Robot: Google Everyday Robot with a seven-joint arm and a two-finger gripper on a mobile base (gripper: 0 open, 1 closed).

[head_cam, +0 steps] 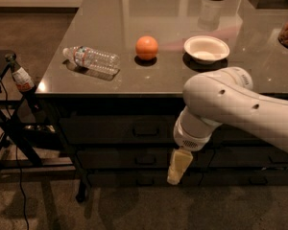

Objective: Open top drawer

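The top drawer is a dark front just under the counter's edge, shut flush, with a small bar handle at its middle. Two narrower dark drawers sit below it with similar handles. My gripper hangs from the white arm in front of the drawer stack, to the right of the handles and below the top drawer's handle, level with the second drawer. It holds nothing that I can see.
On the counter lie a clear water bottle, an orange and a white bowl. A black stand with a small bottle and cables is at the left. Bare floor lies in front.
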